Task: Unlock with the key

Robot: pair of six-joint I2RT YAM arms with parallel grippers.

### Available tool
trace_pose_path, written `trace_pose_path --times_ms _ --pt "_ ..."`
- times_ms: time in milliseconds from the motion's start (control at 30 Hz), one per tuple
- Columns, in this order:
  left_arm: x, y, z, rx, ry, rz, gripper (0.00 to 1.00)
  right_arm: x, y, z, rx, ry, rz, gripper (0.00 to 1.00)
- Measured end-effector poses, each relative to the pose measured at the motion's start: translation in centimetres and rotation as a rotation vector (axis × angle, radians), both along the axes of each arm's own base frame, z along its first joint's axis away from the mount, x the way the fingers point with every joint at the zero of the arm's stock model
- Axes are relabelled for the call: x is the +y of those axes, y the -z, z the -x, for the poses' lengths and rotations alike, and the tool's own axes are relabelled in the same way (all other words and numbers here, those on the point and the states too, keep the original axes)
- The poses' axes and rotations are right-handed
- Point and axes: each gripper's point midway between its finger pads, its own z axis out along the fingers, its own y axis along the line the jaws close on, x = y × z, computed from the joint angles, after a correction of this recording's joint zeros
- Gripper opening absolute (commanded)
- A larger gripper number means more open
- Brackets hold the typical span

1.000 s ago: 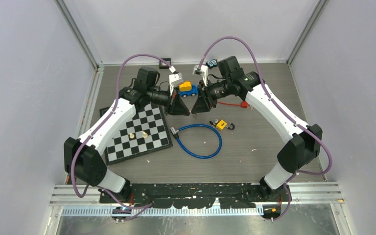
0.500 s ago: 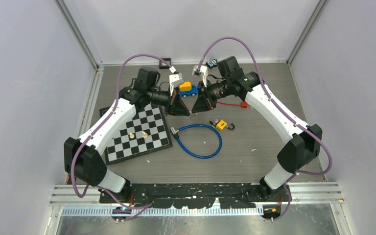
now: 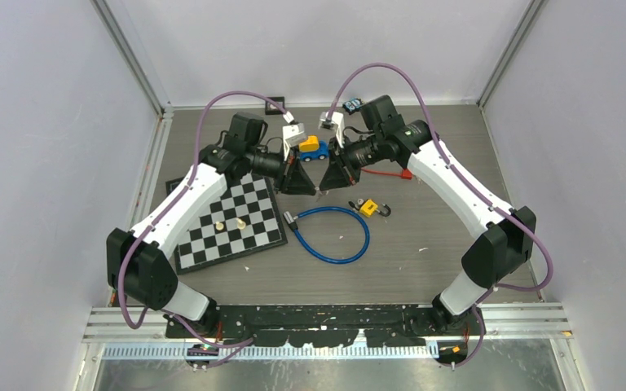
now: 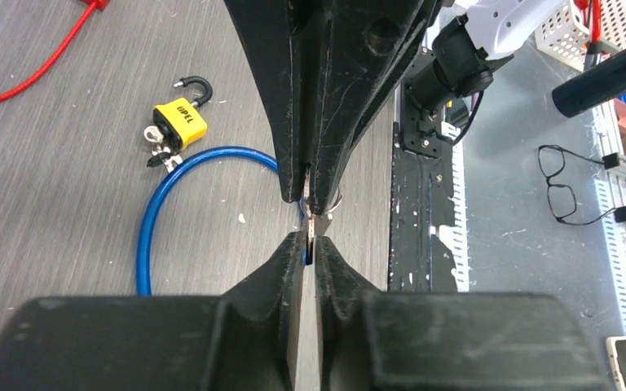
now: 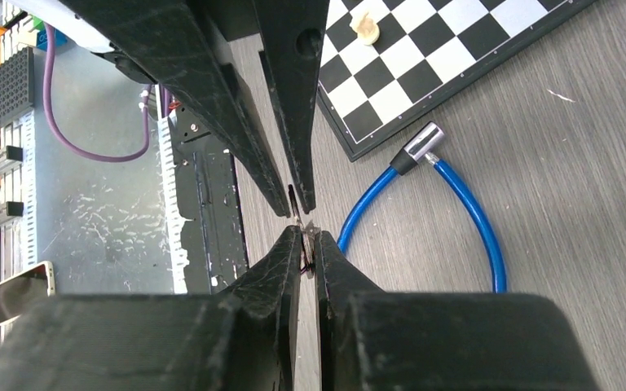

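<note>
The left gripper (image 4: 310,241) and the right gripper (image 4: 310,192) met tip to tip above the grey wood-grain table (image 3: 424,244). The right one had its fingers pressed together on the small silver metal key (image 4: 313,220) between them, the left one's were at it too, and which one bore it could not be told. This looked like a hand-over, with nothing inserted yet. The yellow block-shaped padlock (image 3: 368,207) lay on the table nearby, just beside the blue coated cable loop (image 3: 332,235). Next, one gripper would probably have to let go fully so the other could carry the key to a keyhole, which was not visible.

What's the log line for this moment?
left gripper: at key | right gripper: shut on key | which one bears key: unclear | padlock: on table, untouched
</note>
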Motion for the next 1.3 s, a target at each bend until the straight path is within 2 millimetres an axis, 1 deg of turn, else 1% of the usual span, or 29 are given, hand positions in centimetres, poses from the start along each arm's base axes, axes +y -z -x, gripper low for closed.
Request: trace_pose_path --times_ms 133,233,267,433,500,600,733,767,833,900,1000,1100,1200,1300 --pt "0.1 -0.2 -0.1 -0.006 -0.002 -0.001 0.35 -0.3 0.5 0.2 0.011 0.003 0.016 0.00" --pt "0.3 -0.2 -0.3 -0.015 -0.005 -0.002 0.51 -0.6 1.1 0.6 0.024 0.007 0.034 0.00" --pt "0.3 -0.1 -0.4 -0.021 -0.008 -0.005 0.55 -0.8 1.3 0.7 0.027 0.010 0.039 0.00" --pt "1.1 0.0 -1.2 -0.077 -0.037 -0.023 0.68 -1.7 1.4 0.9 0.023 0.028 0.045 0.00" --pt "1.5 0.5 -1.5 -0.106 -0.058 -0.047 0.73 -2.3 1.5 1.0 0.019 0.040 0.047 0.00" --pt "2.4 2.7 -2.1 -0.120 -0.107 -0.115 0.76 -4.1 1.8 0.8 0.023 0.089 0.048 0.00" --pt "3.8 7.1 -3.0 -0.081 -0.187 -0.259 0.80 -7.4 2.0 -0.3 0.017 0.195 0.040 0.00" --pt "4.7 10.2 -3.3 -0.033 -0.239 -0.367 0.80 -9.7 2.0 -0.7 0.008 0.269 0.034 0.00" --pt "5.1 12.1 -3.0 0.005 -0.272 -0.434 0.80 -10.8 1.8 -1.1 -0.016 0.307 0.014 0.00" --pt "5.3 13.8 -2.0 0.044 -0.286 -0.493 0.80 -11.7 2.2 -0.7 -0.014 0.331 0.007 0.00" --pt "4.9 15.5 0.0 0.092 -0.272 -0.554 0.78 -12.7 2.8 -0.2 -0.007 0.364 0.001 0.00" --pt "4.6 16.4 1.4 0.121 -0.264 -0.586 0.77 -13.3 3.6 -0.1 0.005 0.387 0.001 0.00" --pt "4.8 17.1 1.8 0.149 -0.284 -0.611 0.76 -13.5 3.9 -0.1 0.015 0.399 0.000 0.00" --pt "4.8 17.8 1.8 0.183 -0.297 -0.626 0.76 -13.7 3.8 -0.3 0.007 0.408 -0.007 0.00"
